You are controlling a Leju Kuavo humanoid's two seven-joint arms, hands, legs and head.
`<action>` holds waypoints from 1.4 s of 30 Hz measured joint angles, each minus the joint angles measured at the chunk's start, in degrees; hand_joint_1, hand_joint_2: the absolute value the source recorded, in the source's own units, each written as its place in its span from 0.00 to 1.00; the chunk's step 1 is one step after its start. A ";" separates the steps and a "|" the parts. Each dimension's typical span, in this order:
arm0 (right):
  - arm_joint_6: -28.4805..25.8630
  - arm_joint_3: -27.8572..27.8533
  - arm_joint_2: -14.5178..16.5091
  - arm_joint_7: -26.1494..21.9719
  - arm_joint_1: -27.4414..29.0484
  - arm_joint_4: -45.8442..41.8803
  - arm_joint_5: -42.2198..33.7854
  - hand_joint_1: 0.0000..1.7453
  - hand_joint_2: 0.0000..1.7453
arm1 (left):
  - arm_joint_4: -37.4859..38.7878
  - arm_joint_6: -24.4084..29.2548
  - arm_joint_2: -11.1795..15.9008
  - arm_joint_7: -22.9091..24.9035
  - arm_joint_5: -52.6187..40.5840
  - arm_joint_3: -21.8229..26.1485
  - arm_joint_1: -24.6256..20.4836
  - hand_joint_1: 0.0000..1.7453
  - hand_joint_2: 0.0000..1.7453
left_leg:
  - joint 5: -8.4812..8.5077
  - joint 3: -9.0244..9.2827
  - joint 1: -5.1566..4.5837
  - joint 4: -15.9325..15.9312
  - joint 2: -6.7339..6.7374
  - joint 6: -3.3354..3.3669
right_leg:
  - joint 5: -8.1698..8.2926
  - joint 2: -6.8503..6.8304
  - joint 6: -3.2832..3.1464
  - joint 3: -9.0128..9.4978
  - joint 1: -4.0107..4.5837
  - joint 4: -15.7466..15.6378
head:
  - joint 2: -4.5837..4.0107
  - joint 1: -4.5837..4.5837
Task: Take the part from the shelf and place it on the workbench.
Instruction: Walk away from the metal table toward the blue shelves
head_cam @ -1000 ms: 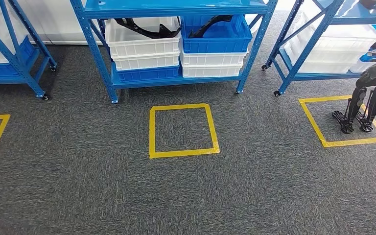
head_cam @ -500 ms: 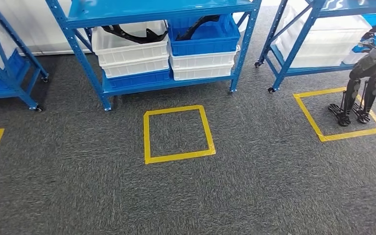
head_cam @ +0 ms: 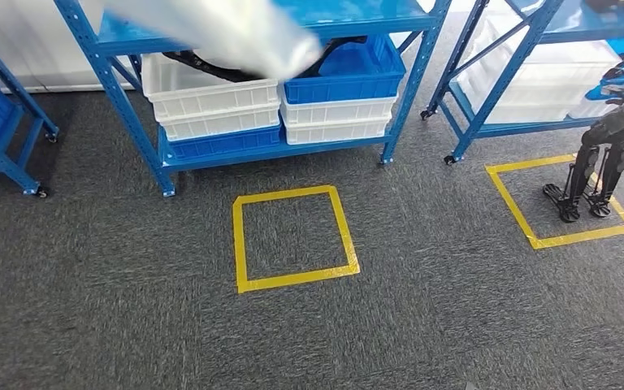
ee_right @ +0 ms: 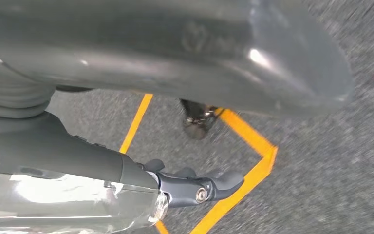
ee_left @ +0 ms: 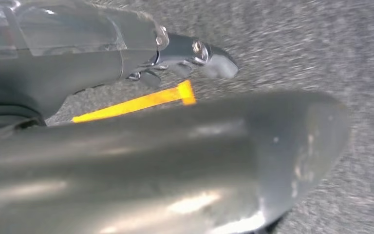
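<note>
A blue shelf (head_cam: 148,140) stands ahead in the head view, with stacked white and blue bins on its low level. A black curved part (head_cam: 208,67) lies in the top white bin (head_cam: 211,91). Another black part (head_cam: 340,42) lies in the blue bin (head_cam: 349,75) beside it. A blurred white shape (head_cam: 227,28) crosses the shelf's upper level and hides part of both. My left hand (ee_left: 126,146) hangs over the carpet holding nothing, fingers (ee_left: 209,61) extended. My right hand (ee_right: 78,151) hangs the same way, fingers (ee_right: 209,187) apart from the thumb.
A yellow tape square (head_cam: 292,240) marks the grey carpet in front of the shelf. Another dark legged robot (head_cam: 609,154) stands in a second tape square at the right. More blue shelves stand at the left (head_cam: 0,154) and right (head_cam: 487,106).
The whole picture has shifted as the camera moved: the shelf and tape square sit lower and more to the left. A white blur has come in across the top.
</note>
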 joint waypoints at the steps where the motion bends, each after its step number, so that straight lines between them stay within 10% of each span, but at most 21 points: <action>1: 0.00 0.05 0.00 0.00 -0.05 0.00 -0.01 0.00 0.00 | 0.00 0.00 0.01 0.00 0.00 -0.03 -0.01 0.00 0.00 | -0.82 1.46 -0.08 -0.49 0.03 0.13 | -1.31 0.00 -0.03 -2.88 0.06 3.05 | 0.00 0.27; 5: 0.00 0.20 0.16 0.00 0.81 0.03 -0.06 0.00 0.00 | 0.01 0.00 0.09 0.02 0.00 -0.08 0.17 0.00 0.00 | -4.76 8.47 -0.73 -2.28 -0.34 0.37 | -9.21 0.01 -0.70 -9.72 0.37 2.64 | 0.00 1.20; 9: -0.02 0.26 -0.06 0.00 1.57 0.21 -0.08 0.00 0.00 | -0.01 -0.03 -0.07 0.02 -0.01 -0.13 0.13 0.00 0.00 | -8.99 14.21 -1.03 -3.70 -0.93 -0.15 | 7.66 0.53 -3.26 -11.10 2.05 -6.55 | -0.01 0.93; 11: -0.02 0.31 -0.13 -0.01 1.39 0.24 -0.09 0.00 0.00 | -0.12 -0.06 -0.11 0.01 -0.02 -0.16 -0.17 0.00 0.00 | -8.94 15.22 -0.65 -3.10 -1.39 -0.99 | 7.95 0.69 -3.63 -9.79 2.63 -7.51 | -0.01 0.71; 15: 0.02 0.31 -0.36 -0.02 0.33 0.17 -0.03 0.00 0.00 | -0.36 -0.15 -0.22 -0.09 -0.04 -0.20 -1.05 0.00 0.00 | -3.68 5.95 -0.39 11.99 -1.39 -2.17 | 5.47 0.66 -4.33 -4.35 1.95 -11.05 | 0.01 1.10; 17: 0.03 0.31 -0.36 -0.02 0.37 0.17 -0.11 0.00 0.00 | -0.37 -0.15 -0.23 -0.12 -0.04 -0.20 -0.83 0.00 0.00 | -7.10 0.26 -0.16 15.94 -1.20 -2.67 | 4.07 0.74 -4.19 -0.89 1.51 -12.47 | 0.01 0.78; 20: 0.01 0.31 -0.19 -0.05 0.65 0.23 -0.44 0.00 0.00 | -0.36 -0.15 -0.14 -0.43 -0.03 -0.24 -0.31 0.00 0.00 | -13.13 -5.15 0.18 12.88 -0.94 -3.49 | 1.16 1.19 -3.37 4.32 0.60 -13.57 | 0.00 0.41; 21: 0.00 0.31 -0.13 -0.11 0.66 0.25 -0.50 0.00 0.00 | -0.35 -0.15 -0.10 -0.63 -0.03 -0.25 -0.27 0.00 0.00 | -11.35 -6.40 0.32 10.21 -0.82 -3.74 | -0.12 1.35 -2.95 5.83 0.30 -13.63 | 0.00 0.22; 24: -0.02 0.33 -0.03 -0.33 0.61 0.42 -0.56 0.00 0.00 | -0.35 -0.15 -0.05 -1.04 -0.05 -0.28 -0.14 0.00 0.00 | 3.94 -9.25 0.70 3.70 -0.17 -3.32 | -3.89 1.66 -1.61 7.90 0.15 -12.73 | -0.02 -1.13; 25: -0.02 0.34 -0.05 -0.40 0.58 0.47 -0.58 0.00 0.00 | -0.35 -0.16 -0.05 -1.10 -0.05 -0.31 -0.09 0.00 0.00 | 6.72 -9.82 0.62 3.36 -0.14 -2.69 | -4.71 1.65 -1.23 8.00 0.15 -12.64 | -0.02 -1.24; 29: -0.02 0.62 0.04 -0.68 0.15 0.46 -0.72 0.00 0.00 | -0.33 -0.30 -0.01 -1.59 -0.04 -0.37 -0.10 0.00 0.00 | 5.21 -9.11 0.54 3.53 -0.59 -0.65 | -6.72 0.76 -0.23 7.99 -0.16 -11.24 | -0.01 0.04; 33: -0.02 0.84 0.12 -0.96 -0.17 0.46 -0.99 0.00 0.00 | -0.32 -0.50 -0.03 -1.99 -0.03 -0.37 -0.16 0.00 0.00 | 3.30 -6.50 0.42 3.02 -0.25 -0.18 | -11.34 0.17 0.05 -1.58 -0.01 3.78 | -0.01 1.63; 35: -0.03 0.88 0.20 -0.98 0.06 0.47 -1.03 0.00 0.00 | -0.31 -0.50 -0.01 -1.99 -0.02 -0.37 -0.09 0.00 0.00 | 2.41 -5.15 0.30 2.99 -0.28 -0.19 | -8.12 0.14 -0.26 -4.03 0.07 4.33 | -0.01 2.08; 39: -0.05 0.94 0.08 -1.02 0.20 0.48 -1.02 0.00 0.00 | -0.32 -0.52 -0.14 -2.01 -0.03 -0.37 -0.33 0.00 0.00 | 1.47 -3.50 0.08 2.79 -0.60 -0.70 | 1.03 -0.12 -2.03 -2.07 0.85 -7.37 | -0.01 2.87; 42: -0.05 0.97 0.06 -1.05 -0.02 0.46 -1.01 0.00 0.00 | -0.33 -0.54 -0.20 -2.01 -0.03 -0.37 -0.41 0.00 0.00 | 1.41 -3.48 -0.09 2.44 -0.68 -0.63 | 1.01 -0.24 -0.39 -1.54 0.90 -9.91 | -0.01 2.81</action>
